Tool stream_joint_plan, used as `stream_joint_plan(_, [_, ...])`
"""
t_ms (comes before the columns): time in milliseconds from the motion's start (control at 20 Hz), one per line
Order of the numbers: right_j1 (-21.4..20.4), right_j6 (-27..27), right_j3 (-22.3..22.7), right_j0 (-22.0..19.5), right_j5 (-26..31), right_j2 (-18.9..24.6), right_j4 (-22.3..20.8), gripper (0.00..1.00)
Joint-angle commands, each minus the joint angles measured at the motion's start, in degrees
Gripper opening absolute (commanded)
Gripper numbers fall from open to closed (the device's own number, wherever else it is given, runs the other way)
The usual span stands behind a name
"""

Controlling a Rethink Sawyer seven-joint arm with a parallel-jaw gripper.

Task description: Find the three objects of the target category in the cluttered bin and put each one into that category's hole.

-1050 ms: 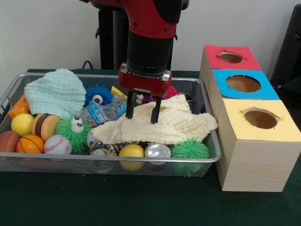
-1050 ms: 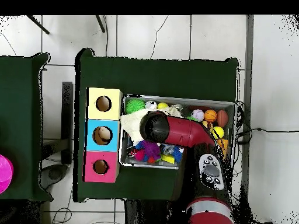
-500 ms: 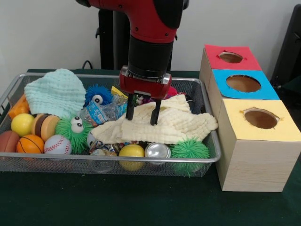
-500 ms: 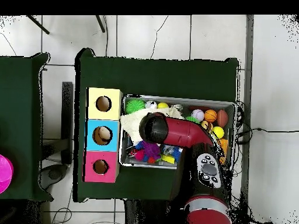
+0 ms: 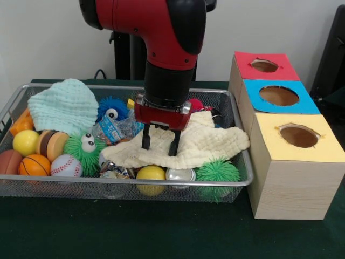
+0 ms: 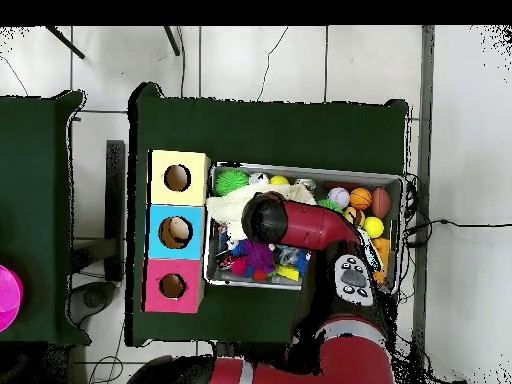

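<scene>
- Compared with a second ago, the front view shows the claw (image 5: pixel 160 145) sunk lower, while the cream cloth (image 5: pixel 188 144) has bunched and slid toward the bin's near rim.
- Front view: the claw's two black fingers stand apart, tips pressed into the cloth's near edge, clamped on nothing that I can see.
- Front view: which category is wanted is not shown; likely candidates lie around the claw: a yellow ball (image 5: pixel 151 174) and a silver can (image 5: pixel 180 175) just beneath it, toward the wire bin's (image 5: pixel 11 105) near rim, and a green spiky ball (image 5: pixel 217 171) toward the boxes.
- Front view: the yellow-topped box (image 5: pixel 302 154), blue-topped box (image 5: pixel 277 96) and red-topped box (image 5: pixel 264 66) stand in a row just beside the bin, each hole open upward.
- Overhead view: the arm covers the bin's middle and hides the claw; the cloth (image 6: pixel 232 207) spreads toward the boxes, so a carry, I judge, runs across it.
</scene>
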Motion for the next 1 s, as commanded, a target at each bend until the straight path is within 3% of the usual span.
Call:
stream_joint_plan(50, [3.9,5.5,-3.0,-1.1,-2.8,0.5,-2.3,1.00])
stream_joint_plan(100, [3.9,5.7,-3.0,-0.8,-2.4,0.1,-2.2,1.00])
stream_joint_plan(150, [3.9,6.0,-2.9,-0.5,-1.4,-0.3,-1.8,0.00])
stream_joint_plan(850, [-2.5,4.4,1.2,-1.5,2.4,1.2,-1.4,0.00])
stream_joint_plan(1000, [-6.9,3.6,4.2,-1.9,4.8,1.1,-1.2,0.00])
